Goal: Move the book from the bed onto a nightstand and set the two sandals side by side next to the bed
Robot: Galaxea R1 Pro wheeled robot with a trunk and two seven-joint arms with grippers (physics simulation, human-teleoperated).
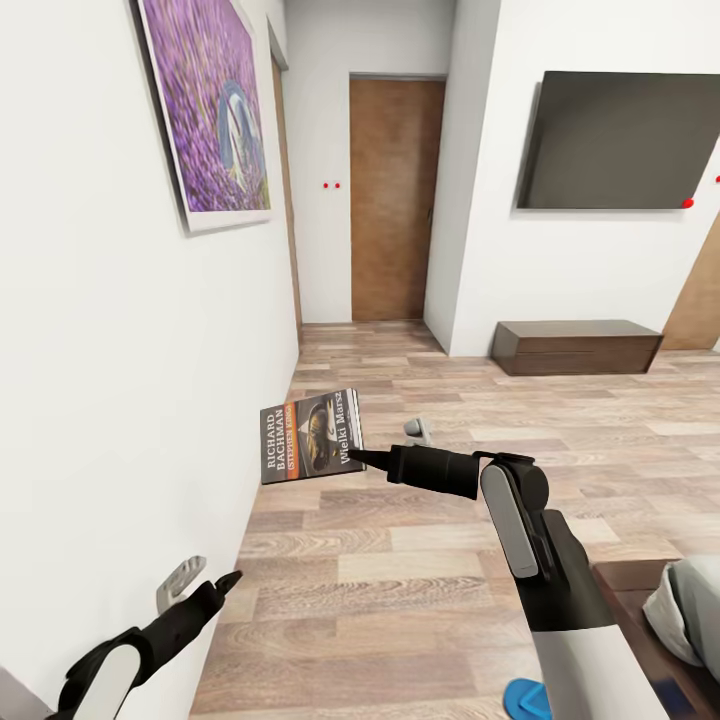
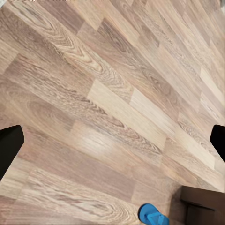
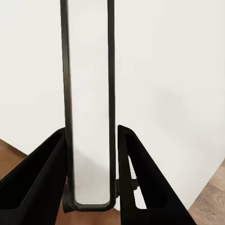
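**A:** Where is the book (image 1: 312,436)?

**B:** In the head view it is held up in the air over the wood-plank floor (image 1: 400,590), close to the white wall (image 1: 110,400) on the robot's left. The right gripper (image 1: 358,459) pinches its lower corner. The cover faces the camera, turned sideways, dark with an orange band and white lettering.

**A:** Is that grip firm?

**B:** In the right wrist view the two black fingers (image 3: 42,178) press against both sides of the book (image 3: 89,103), seen edge-on as a pale strip of pages with dark rims, against the white wall.

**A:** And the left gripper (image 1: 205,590)?

**B:** It hangs low beside the wall, holding nothing. In the left wrist view its fingertips (image 2: 8,145) sit far apart at the two edges of the picture, above bare floor.

**A:** Any sandals?

**B:** One bright blue sandal (image 2: 152,214) lies on the floor just beside a dark-brown wooden corner (image 2: 204,204). The head view shows the blue sandal (image 1: 525,698) at the bottom edge, near the bed frame (image 1: 640,620).

**A:** What else is in the room?

**B:** A purple flower painting (image 1: 205,105) on the left wall, a brown door (image 1: 393,200) ahead, a dark television (image 1: 618,140) on the right wall, and a long low dark-brown cabinet (image 1: 575,347) beneath it.
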